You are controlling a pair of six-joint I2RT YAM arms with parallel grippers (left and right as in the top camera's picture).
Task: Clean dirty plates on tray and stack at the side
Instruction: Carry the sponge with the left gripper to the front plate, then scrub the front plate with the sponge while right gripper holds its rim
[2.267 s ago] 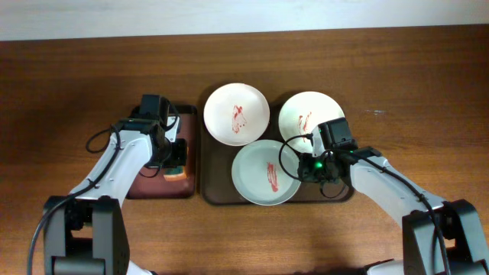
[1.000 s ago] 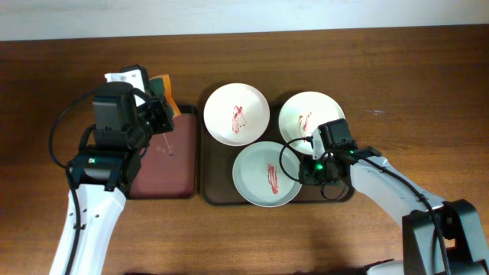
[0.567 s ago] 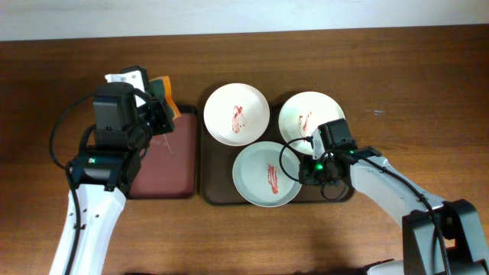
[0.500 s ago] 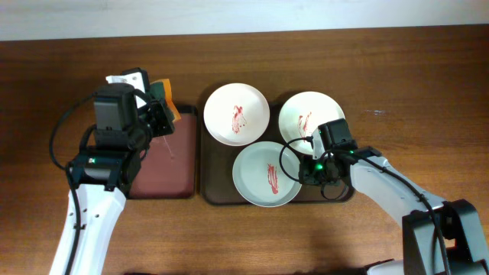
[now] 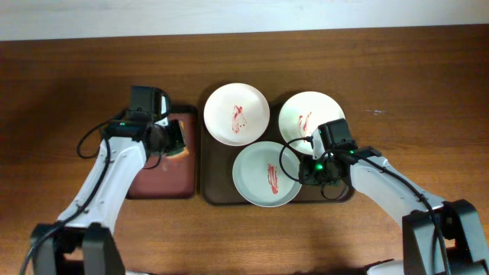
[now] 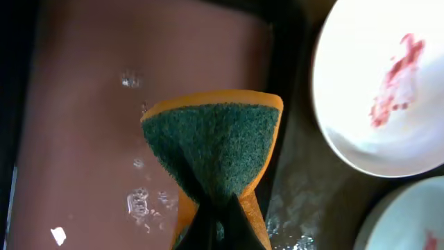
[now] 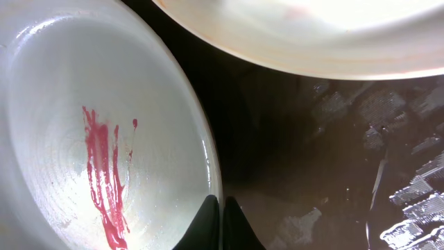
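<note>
Three plates with red smears lie on the dark brown tray: a white plate at the back left, a white plate at the back right, and a pale grey-green plate in front. My right gripper is shut on the grey-green plate's right rim, which shows in the right wrist view with the plate to its left. My left gripper is shut on a green and orange sponge, low over the right edge of the smaller reddish-brown tray.
The smaller reddish-brown tray has wet spots and sits directly left of the dark brown tray. The back-left white plate lies just right of the sponge in the left wrist view. Bare wooden table surrounds both trays.
My left arm has come down from a raised pose and moved right, bringing the sponge low over the small tray's right edge. The right arm and the plates have not moved.
</note>
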